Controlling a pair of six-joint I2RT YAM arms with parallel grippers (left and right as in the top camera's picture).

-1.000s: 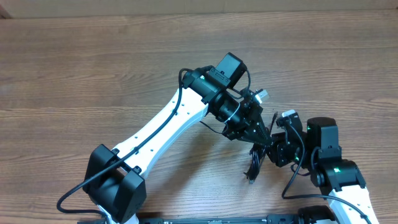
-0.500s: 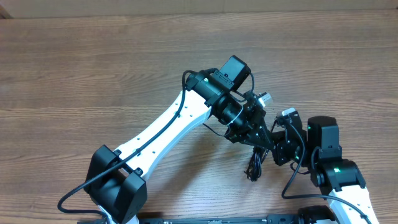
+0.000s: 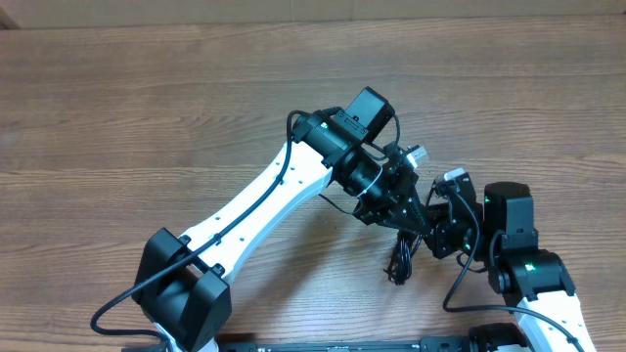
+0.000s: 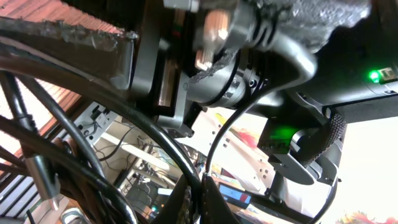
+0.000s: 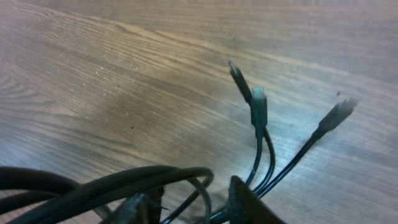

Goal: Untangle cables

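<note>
Evidently far from sorted, the cables (image 3: 399, 262) sit in one knotted bunch at the counter's (image 3: 147, 117) near right, between the left arm's fingers (image 3: 411, 217) and the right arm's fingers (image 5: 249, 202), with only three plug ends (image 5: 258, 102) splaying free; the left pair is clamped on them.

Tangled cables (image 5: 99, 185), three plug ends (image 5: 259, 106), wooden table (image 5: 112, 81)

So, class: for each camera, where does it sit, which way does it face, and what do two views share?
Overhead: above the table, facing down; left arm, right arm and cables show.
Left wrist: on the left arm, facing sideways past close cables at the right arm.
Right wrist: low, facing the table and plug ends; own fingers at bottom.
Shared: the cables, in all three.
</note>
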